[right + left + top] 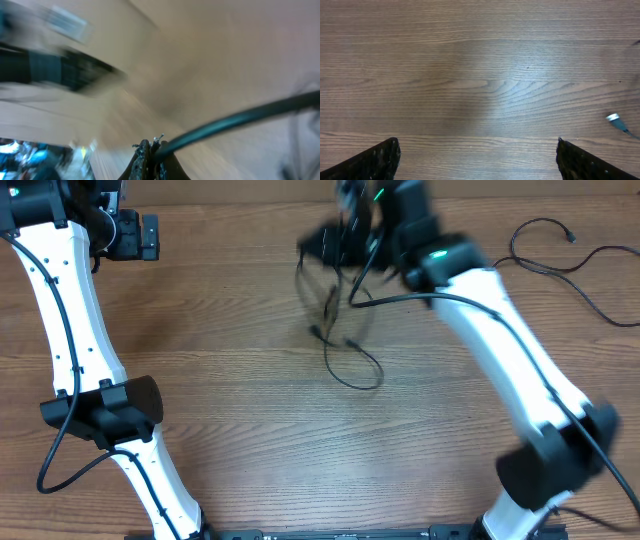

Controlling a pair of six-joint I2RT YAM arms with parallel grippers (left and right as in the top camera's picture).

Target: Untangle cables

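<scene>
Wooden table [250, 420]; right hand [152, 148] tight on cables [345, 350], left hand [477, 157] agape.

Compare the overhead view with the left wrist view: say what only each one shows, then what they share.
Only overhead: both arms, the right gripper blurred at the top of the tangled cables, and a loose cable lying apart at the table's right end. Only left wrist: a small silver plug end near the picture's right edge. Both: the wooden table and the left gripper, open and holding nothing.
</scene>
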